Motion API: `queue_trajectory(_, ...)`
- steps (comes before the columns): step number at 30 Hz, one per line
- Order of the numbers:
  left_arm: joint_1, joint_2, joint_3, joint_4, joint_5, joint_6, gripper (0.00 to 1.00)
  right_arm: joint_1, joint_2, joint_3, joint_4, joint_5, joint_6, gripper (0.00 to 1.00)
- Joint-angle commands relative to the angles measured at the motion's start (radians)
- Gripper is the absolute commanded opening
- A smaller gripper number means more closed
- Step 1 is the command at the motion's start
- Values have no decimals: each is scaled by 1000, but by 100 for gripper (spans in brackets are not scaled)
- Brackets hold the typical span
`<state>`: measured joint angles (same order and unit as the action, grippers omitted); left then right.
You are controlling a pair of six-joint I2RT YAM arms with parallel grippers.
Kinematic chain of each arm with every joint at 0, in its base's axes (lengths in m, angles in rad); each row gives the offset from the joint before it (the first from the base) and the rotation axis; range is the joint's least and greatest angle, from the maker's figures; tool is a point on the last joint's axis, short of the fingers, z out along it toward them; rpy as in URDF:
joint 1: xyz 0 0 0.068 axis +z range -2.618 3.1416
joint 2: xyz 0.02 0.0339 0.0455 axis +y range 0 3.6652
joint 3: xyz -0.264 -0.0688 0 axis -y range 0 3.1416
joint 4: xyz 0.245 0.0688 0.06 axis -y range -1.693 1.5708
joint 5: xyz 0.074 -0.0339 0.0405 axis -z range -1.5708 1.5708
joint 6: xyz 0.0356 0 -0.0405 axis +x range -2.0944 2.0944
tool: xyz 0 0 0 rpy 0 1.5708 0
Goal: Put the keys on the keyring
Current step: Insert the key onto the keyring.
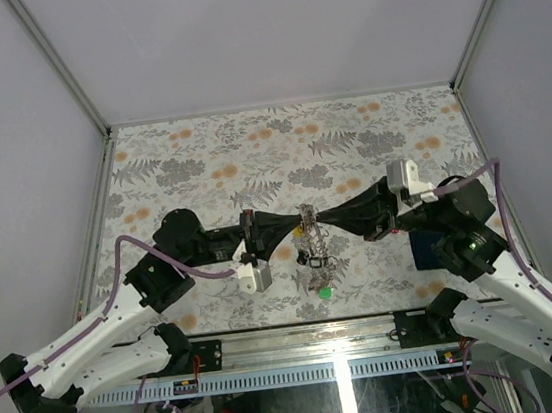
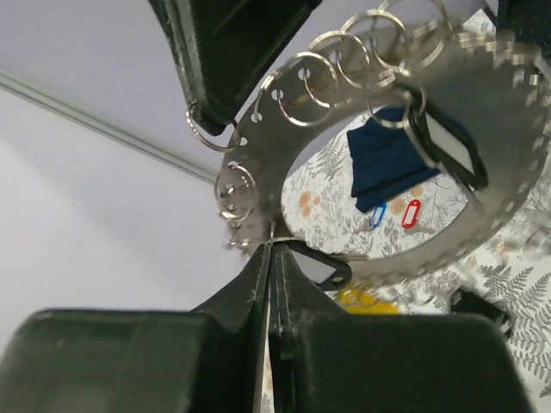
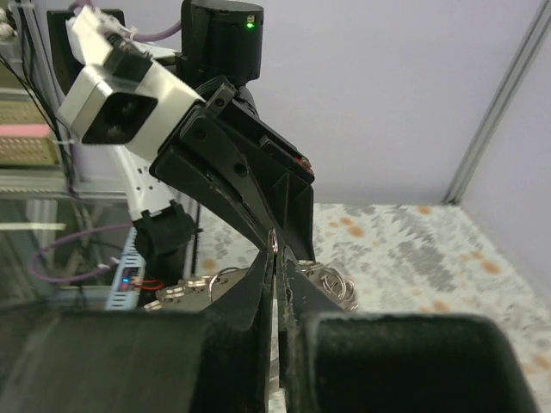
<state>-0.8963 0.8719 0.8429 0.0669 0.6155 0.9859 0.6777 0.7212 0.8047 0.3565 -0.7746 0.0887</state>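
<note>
The keyring [image 1: 310, 230] hangs above the table between my two grippers. In the left wrist view it is a big grey toothed ring [image 2: 512, 146] with several small split rings [image 2: 310, 82] along its rim. Keys with black tags [image 2: 452, 146] and a yellow tag [image 2: 370, 299] hang from it, and a green-tagged key [image 1: 324, 289] dangles lowest. My left gripper [image 2: 272, 248] is shut on the ring's lower edge. My right gripper [image 3: 273, 248] is shut on a small split ring a short way along the rim. Keys with a blue tag [image 2: 376, 215] and a red tag [image 2: 411, 212] lie on the table.
A dark blue cloth [image 1: 427, 248] lies on the floral table surface [image 1: 249, 149] under my right arm, with the loose keys beside it. Grey walls close in the left, right and far sides.
</note>
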Motion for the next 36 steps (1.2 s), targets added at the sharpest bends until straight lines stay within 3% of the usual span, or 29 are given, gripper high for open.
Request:
queue_trajectory(1,18,-16,-25,100,-5,-24,0,6,33,16,99,41,222,0)
queue_trajectory(10,59,-42,-48,150,44,-71,0,6,107,46,50,-33,266,0)
queue_trajectory(19,83,-56,-50,129,68,-76,0,6,107,77,-44,-28,210,0)
queue_trajectory(36,89,-35,-24,78,143,-69,0,6,106,68,27,-36,243,0)
